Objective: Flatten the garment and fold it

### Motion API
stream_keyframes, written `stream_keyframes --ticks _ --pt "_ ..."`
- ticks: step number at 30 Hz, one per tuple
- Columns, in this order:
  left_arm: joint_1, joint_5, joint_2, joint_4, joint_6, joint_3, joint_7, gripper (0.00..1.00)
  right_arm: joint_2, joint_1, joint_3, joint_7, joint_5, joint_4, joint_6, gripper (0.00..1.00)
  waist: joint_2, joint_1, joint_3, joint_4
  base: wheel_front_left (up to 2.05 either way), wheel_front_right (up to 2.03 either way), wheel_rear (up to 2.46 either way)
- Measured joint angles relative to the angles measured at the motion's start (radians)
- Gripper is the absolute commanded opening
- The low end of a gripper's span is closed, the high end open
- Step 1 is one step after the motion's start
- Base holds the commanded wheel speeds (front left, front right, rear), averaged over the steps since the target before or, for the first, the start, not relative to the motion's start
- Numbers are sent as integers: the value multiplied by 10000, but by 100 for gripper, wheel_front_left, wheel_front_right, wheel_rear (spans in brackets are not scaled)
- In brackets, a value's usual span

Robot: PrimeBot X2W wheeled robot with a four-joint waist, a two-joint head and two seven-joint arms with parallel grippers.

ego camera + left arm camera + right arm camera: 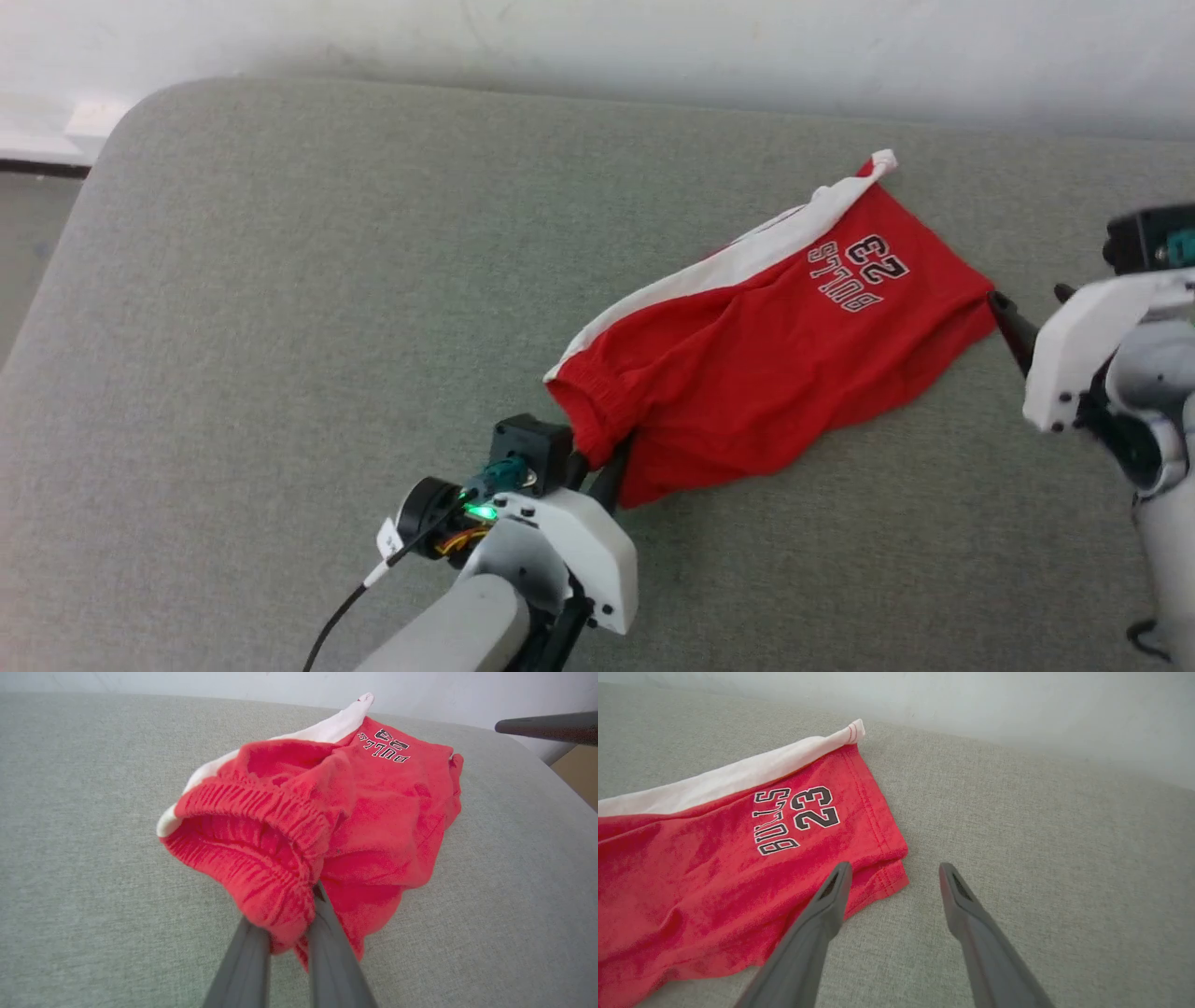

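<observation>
Garment (pixel 766 355) is laid crumpled on the grey bench (pixel 280 280). Its waistband (pixel 261 812) is clamped in the jaws of the left gripper (pixel 597 457). Right gripper (pixel 894 872) is held just beside the garment's hem corner, under the "23" print (pixel 815 807), jaws apart, nothing gripped.

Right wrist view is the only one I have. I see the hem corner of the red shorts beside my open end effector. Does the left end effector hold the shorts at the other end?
Observer: Yes. The left end effector has its fingers closed on the elastic waistband of the shorts.
Operator: Does the waist end lie flat?
Observer: No. The waistband is bunched and gapes open, and the fabric behind it is piled in folds.
</observation>
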Motion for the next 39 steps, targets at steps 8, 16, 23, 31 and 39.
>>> stream_keyframes --ticks 8,16,23,31,39 --pt "-280 201 -341 -173 -117 -370 -52 0 293 -1892 -779 1350 -945 2842 -2 100 0 1 443 684 0 0 0" --pt "-307 201 -460 -58 -205 -493 -169 0 236 -2427 -376 1641 -1313 3967 -4 100 0 -2 721 1121 0 0 0" --pt "-361 194 -481 215 -276 -525 -178 0 98 -2545 489 1693 -988 4213 -2 0 0 -2 710 1116 0 0 0" --pt "-330 -19 -215 537 -364 -414 -267 0 -54 -1899 579 1287 134 4278 10 0 0 -2 73 832 0 0 0" --pt "211 -288 322 424 -545 -395 -159 0 -198 131 274 909 1486 2888 12 0 1 -2 -837 464 0 0 0"
